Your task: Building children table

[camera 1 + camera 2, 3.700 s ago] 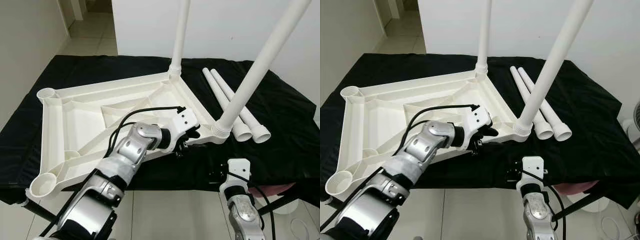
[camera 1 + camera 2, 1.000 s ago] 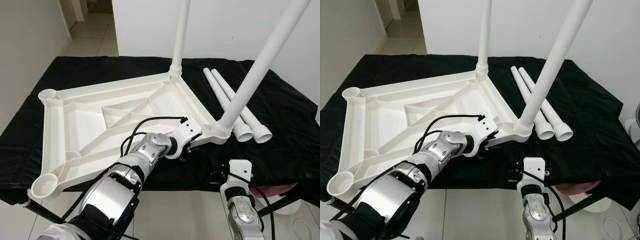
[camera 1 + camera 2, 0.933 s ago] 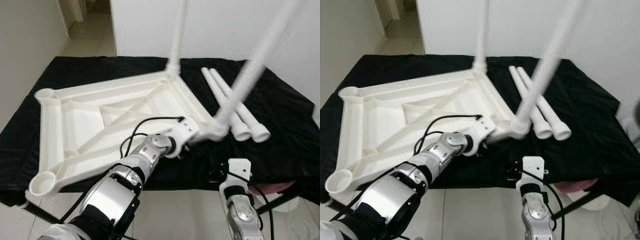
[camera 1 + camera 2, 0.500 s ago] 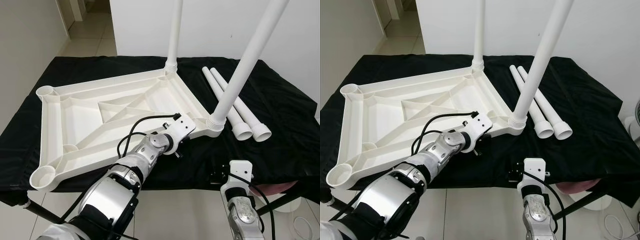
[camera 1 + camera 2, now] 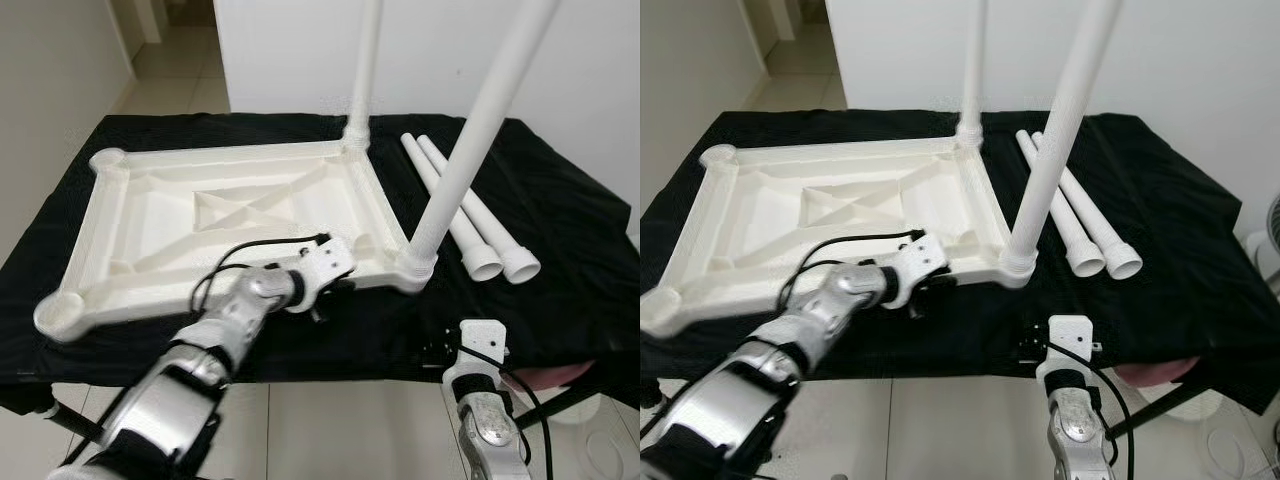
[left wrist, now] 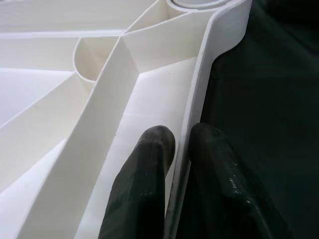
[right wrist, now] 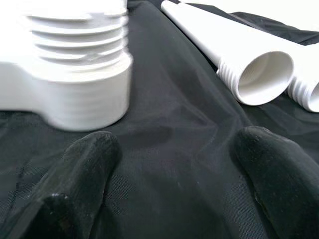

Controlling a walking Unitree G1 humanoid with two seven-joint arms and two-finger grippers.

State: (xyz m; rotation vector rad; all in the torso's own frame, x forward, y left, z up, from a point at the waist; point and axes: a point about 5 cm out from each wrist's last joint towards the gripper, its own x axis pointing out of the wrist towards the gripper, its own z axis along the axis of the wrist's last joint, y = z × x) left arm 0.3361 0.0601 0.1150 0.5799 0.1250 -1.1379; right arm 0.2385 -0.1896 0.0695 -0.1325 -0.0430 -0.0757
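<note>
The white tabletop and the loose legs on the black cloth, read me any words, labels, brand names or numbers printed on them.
None: no text shows on the tabletop, the loose legs or the black cloth. The left gripper, clamped on the tabletop's rim, carries no readable marking either.

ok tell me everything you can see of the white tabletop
The white tabletop looks like moulded plastic and lies upside down on the black cloth, ribbed underside up. Round sockets mark its corners; two on the right hold upright legs, two on the left are empty. The left gripper pinches its near rim, one of the fingers inside the wall and one outside.
</note>
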